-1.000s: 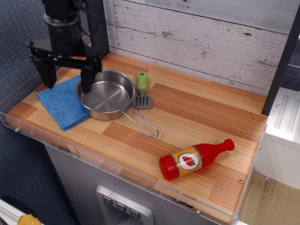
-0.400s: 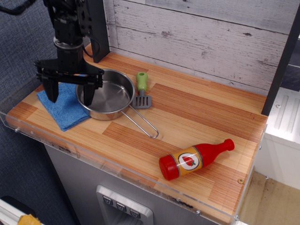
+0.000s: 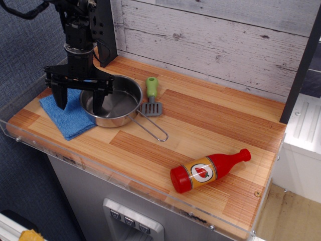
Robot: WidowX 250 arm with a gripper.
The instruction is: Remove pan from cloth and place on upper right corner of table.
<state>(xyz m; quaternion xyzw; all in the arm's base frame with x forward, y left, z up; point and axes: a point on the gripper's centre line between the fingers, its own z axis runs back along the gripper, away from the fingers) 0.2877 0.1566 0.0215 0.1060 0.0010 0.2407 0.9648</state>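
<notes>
The shiny steel pan (image 3: 116,104) sits at the left of the wooden table (image 3: 210,118), its left edge resting on the folded blue cloth (image 3: 67,119). Its wire loop handle (image 3: 150,128) points toward the front right. My black gripper (image 3: 80,100) is open and low over the pan's left rim. One finger (image 3: 99,103) is inside the pan and the other finger (image 3: 61,97) is over the cloth. The pan's left rim is partly hidden behind the gripper.
A green-handled grey spatula (image 3: 152,95) lies just right of the pan, touching its rim area. A red sauce bottle (image 3: 208,170) lies on its side near the front right. A clear acrylic rim (image 3: 125,181) edges the table. A white plank wall stands behind.
My gripper has come down and a little to the right, so that it straddles the pan's left rim. The pan's handle tip has shifted slightly up and left.
</notes>
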